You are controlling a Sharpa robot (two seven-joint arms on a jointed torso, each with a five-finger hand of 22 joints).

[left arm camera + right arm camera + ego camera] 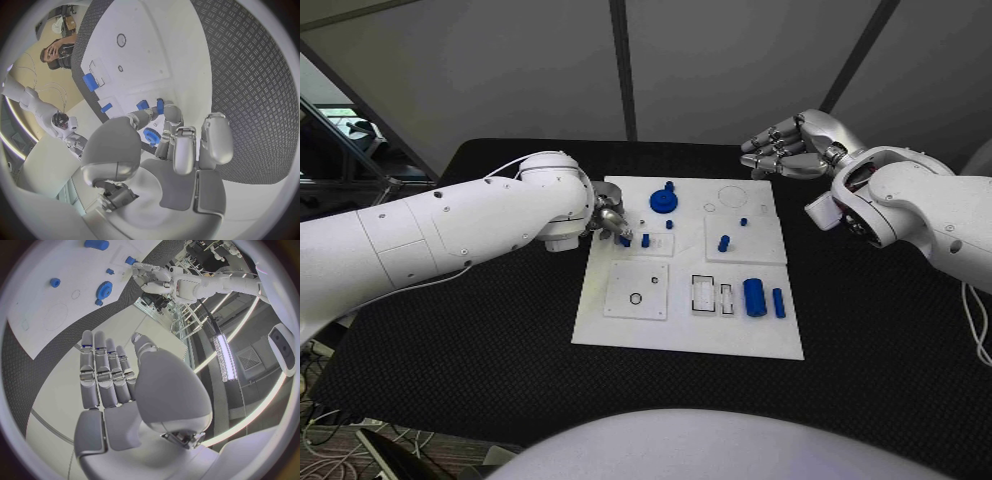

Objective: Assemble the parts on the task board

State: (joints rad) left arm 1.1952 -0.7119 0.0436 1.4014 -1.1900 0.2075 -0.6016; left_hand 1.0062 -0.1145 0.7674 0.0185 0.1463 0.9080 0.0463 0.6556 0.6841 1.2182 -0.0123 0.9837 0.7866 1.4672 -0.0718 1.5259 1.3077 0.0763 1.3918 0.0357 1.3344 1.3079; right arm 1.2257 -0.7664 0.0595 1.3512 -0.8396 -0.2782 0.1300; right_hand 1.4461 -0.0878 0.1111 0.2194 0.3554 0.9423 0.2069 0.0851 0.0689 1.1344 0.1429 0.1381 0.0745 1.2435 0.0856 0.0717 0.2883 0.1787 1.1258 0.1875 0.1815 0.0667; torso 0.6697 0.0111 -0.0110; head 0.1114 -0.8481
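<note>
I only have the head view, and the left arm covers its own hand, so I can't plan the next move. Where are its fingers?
Observer: In the left wrist view, the left hand's fingers flank a small blue peg on the task board. I cannot tell whether they grip it.
Operator: Is anything in the right palm?
Observer: No. The right wrist view shows the right hand empty, fingers straight.

my left hand (607,222) over task board (675,330) left side, small pegs (646,240) just beside my fingertips, gear (664,201) behind them
</note>
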